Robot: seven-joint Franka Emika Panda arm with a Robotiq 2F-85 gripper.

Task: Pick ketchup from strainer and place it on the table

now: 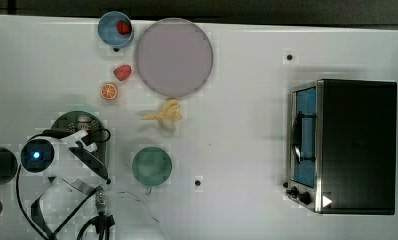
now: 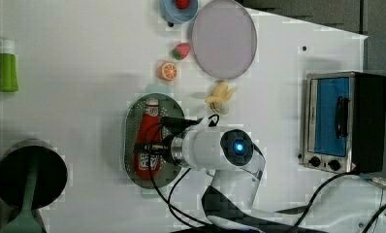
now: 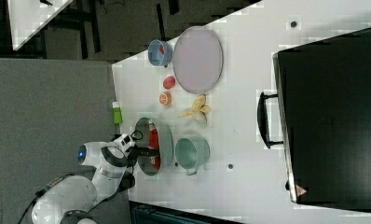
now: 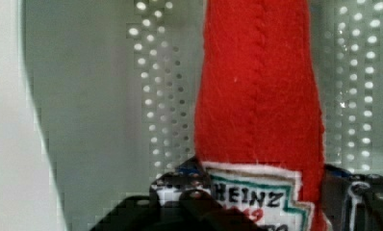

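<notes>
Ketchup [image 2: 147,133] in strainer [image 2: 131,121] — cup [image 3: 191,152] beside, orange slice [image 2: 168,71] near

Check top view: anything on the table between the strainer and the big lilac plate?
Yes. In the top view, the orange slice and a strawberry lie between the strainer and the plate, on the bare table.

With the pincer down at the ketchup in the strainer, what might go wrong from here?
The pincer straddles the ketchup at its label end, so the long cap end may droop or slip on lifting. The bottle lies along the shallow strainer, so a tilted lift might catch the rim and drag it toward the teal cup.
</notes>
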